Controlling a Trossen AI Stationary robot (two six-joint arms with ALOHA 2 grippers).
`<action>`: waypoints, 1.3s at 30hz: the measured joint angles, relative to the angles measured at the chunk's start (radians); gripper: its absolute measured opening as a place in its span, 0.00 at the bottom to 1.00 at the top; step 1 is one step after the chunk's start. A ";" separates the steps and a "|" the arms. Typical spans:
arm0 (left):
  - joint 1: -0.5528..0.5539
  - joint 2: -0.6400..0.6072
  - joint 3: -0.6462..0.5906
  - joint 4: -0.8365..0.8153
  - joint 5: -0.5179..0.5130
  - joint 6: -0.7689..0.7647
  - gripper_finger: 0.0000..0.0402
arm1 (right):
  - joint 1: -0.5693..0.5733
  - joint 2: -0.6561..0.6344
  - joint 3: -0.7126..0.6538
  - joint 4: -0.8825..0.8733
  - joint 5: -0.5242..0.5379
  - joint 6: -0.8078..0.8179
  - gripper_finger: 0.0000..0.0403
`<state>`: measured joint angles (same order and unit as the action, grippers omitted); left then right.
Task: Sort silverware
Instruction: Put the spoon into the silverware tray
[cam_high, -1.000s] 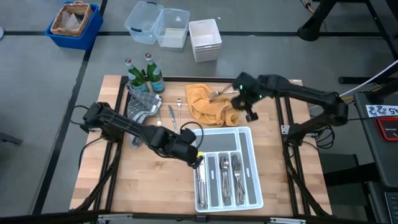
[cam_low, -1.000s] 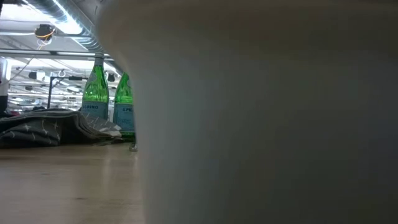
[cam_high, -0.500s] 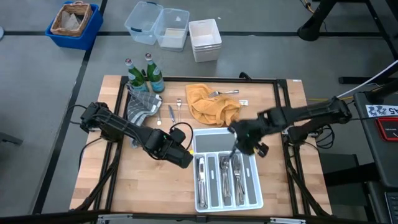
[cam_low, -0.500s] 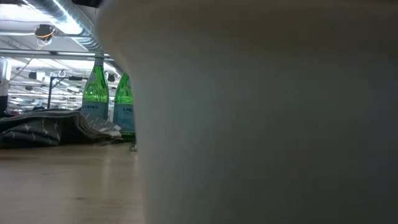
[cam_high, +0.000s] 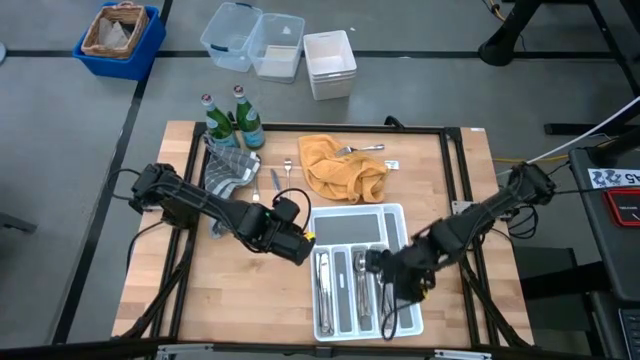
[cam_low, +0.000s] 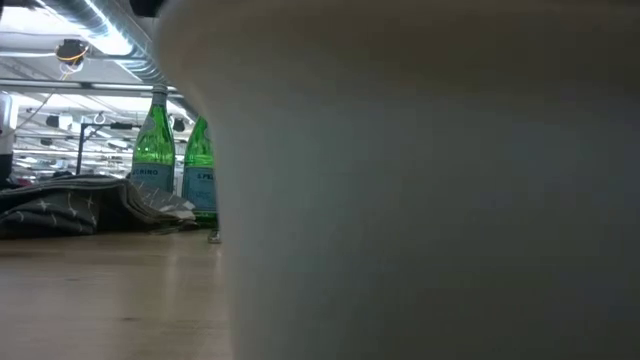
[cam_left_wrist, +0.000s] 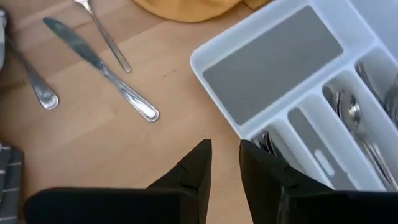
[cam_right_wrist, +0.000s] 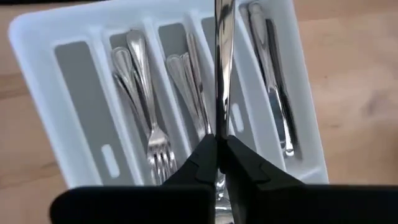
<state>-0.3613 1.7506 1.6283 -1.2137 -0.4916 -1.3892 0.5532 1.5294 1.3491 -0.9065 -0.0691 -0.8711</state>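
Right hand (cam_right_wrist: 221, 149): over the white tray (cam_high: 400, 215), fingers clamped on one slim silver piece (cam_right_wrist: 222, 56) that stands out lengthwise above the long slots.
Left hand (cam_left_wrist: 225, 163): above bare worktop (cam_high: 200, 290) just beside the tray's corner, fingers a narrow gap apart, nothing between them.
Sorted silverware (cam_right_wrist: 146, 93): forks and other pieces lie in the long slots.
Unsorted: knife (cam_left_wrist: 99, 67) and two more pieces on the worktop; one on the yellow cloth (cam_high: 340, 165).
Risk: the held piece hangs across slot dividers; a release here may drop it into the wrong slot or leave it bridging a wall.
Risk: thin grip, so the piece may swivel.
Hidden: type of held piece; low view blocked by a pale blur beside the green bottles (cam_low: 155, 150).
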 joint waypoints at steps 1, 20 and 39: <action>0.003 0.002 0.000 -0.001 -0.001 -0.019 0.18 | 0.011 0.018 0.000 0.017 0.009 0.000 0.05; 0.014 0.009 0.000 -0.001 -0.002 -0.044 0.18 | 0.049 0.338 0.000 0.176 0.112 -0.078 0.05; 0.077 0.009 0.000 -0.144 0.021 -0.202 0.18 | 0.049 0.374 -0.001 0.177 0.123 -0.073 0.08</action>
<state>-0.2846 1.7596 1.6279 -1.3576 -0.4706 -1.5907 0.6018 1.9034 1.3483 -0.7290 0.0534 -0.9440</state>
